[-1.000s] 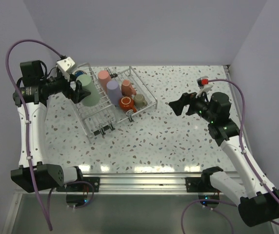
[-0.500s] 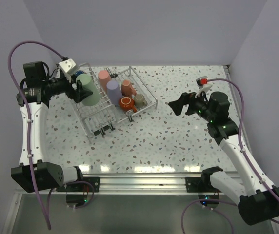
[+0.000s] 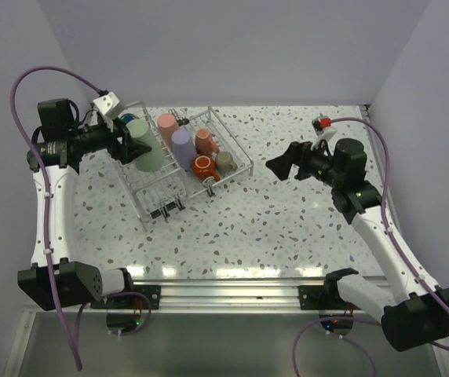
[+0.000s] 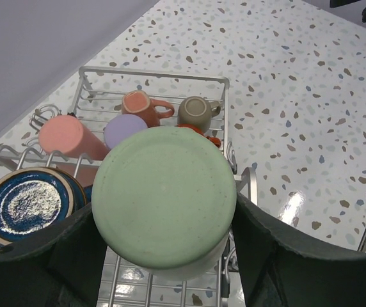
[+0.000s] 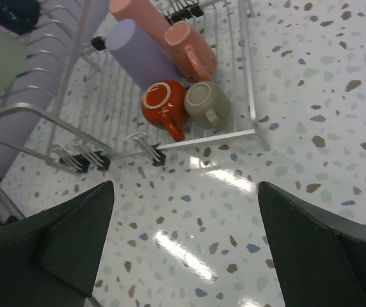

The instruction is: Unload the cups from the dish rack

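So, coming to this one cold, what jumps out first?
The big mint-green cup fills the left wrist view, clamped between the fingers of the left gripper at the left section of the dish rack. The rack's right section holds a colourful cluster: pink cup, lavender cup, salmon cup, orange-red cup and beige cup. The right gripper hangs open and empty over the speckled table, right of the rack.

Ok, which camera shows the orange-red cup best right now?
Right wrist: the orange-red cup lies unobstructed, base and handle visible. Top external shows it small; left wrist shows only a sliver behind the mint-green cup.
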Action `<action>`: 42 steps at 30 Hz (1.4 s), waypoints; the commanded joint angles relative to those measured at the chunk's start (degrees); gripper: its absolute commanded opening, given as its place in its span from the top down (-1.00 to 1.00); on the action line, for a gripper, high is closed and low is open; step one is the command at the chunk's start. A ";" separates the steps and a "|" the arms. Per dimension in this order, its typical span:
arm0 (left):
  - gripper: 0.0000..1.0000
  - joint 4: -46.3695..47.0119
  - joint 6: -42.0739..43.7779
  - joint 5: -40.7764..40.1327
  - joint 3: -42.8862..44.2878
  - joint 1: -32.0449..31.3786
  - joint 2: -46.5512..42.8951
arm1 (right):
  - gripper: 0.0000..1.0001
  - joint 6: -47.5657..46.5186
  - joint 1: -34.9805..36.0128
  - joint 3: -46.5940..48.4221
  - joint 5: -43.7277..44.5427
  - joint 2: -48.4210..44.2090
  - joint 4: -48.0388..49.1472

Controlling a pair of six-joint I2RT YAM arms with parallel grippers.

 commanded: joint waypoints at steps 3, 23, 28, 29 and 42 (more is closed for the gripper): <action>1.00 7.13 -10.44 4.84 2.74 -0.21 -3.22 | -0.95 13.15 0.06 9.76 -15.71 5.74 7.72; 1.00 66.64 -59.94 10.74 -8.68 -0.39 -12.19 | -0.64 44.56 19.47 23.82 -13.71 28.16 50.19; 1.00 70.17 -61.63 10.65 -11.32 -0.56 -12.98 | -0.57 49.12 21.86 29.01 -13.36 33.70 54.58; 1.00 70.17 -61.54 10.65 -11.67 -0.48 -13.07 | -0.56 49.48 22.64 29.80 -13.45 35.28 54.59; 1.00 74.30 -63.21 9.42 -15.62 -0.74 -14.39 | -0.29 54.13 27.22 34.20 -12.30 40.39 58.80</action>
